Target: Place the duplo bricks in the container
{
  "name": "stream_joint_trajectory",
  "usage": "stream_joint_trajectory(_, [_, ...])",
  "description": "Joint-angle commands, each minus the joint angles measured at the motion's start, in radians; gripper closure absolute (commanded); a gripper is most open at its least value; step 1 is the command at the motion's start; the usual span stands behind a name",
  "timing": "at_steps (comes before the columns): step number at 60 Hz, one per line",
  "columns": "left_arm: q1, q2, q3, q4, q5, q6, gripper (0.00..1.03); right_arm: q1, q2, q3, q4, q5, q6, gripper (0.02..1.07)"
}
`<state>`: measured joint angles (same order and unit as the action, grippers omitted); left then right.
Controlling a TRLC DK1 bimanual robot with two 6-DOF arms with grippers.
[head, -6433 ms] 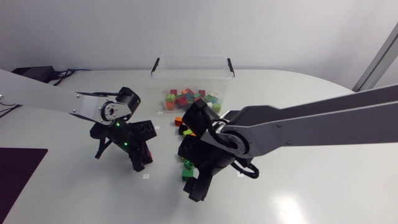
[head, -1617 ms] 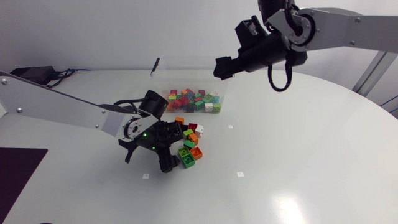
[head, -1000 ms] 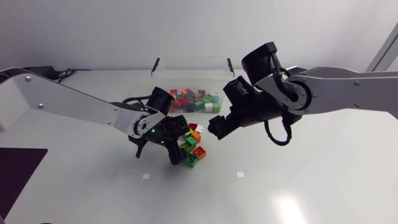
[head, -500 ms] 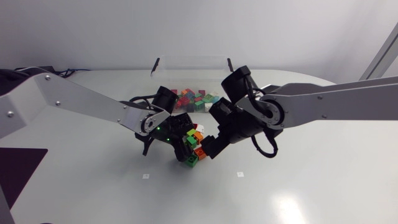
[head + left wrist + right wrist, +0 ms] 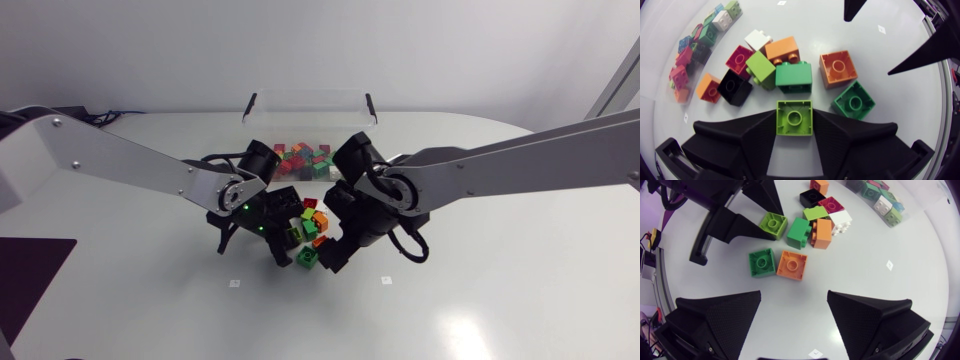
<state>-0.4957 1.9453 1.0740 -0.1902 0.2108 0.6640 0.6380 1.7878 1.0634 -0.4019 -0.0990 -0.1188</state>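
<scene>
Your left tool (image 5: 794, 114) is clamped on a lime green brick (image 5: 794, 118): one broad black finger presses each side of it, and the brick sits flat on the white counter (image 5: 480, 290) at the near edge of the loose pile.

Your right tool (image 5: 794, 295) is spread wide with nothing between its fingers. It hangs over the counter just short of a dark green brick (image 5: 762, 261) and an orange brick (image 5: 792, 264), which lie side by side, touching, and it touches neither. In the head view the two tools sit close together over the pile, left arm entering from the left and right arm from the right.

The rest of the pile lies just ahead of your left tool: a green brick (image 5: 794, 77), an orange one (image 5: 782, 50), a white one (image 5: 758, 39), a magenta one (image 5: 740, 59) and a black one (image 5: 734, 90).

The clear container (image 5: 300, 110), with black handles, stands at the far side of the counter beyond the pile, and many mixed-colour bricks (image 5: 305, 160) lie in it.

Several small white tags (image 5: 234, 283) lie on the counter; any marks on them are too small to read.
</scene>
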Motion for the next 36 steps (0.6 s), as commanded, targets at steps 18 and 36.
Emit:
stream_joint_trajectory(18, [0.072,-0.167,-0.177,-0.061,0.002,0.075,0.70,0.015,0.137,0.147,-0.094,0.041,0.028,0.11])
stream_joint_trajectory(36, [0.121,-0.329,-0.224,-0.118,0.030,0.098,0.70,0.026,0.222,0.239,-0.153,0.071,0.042,0.11])
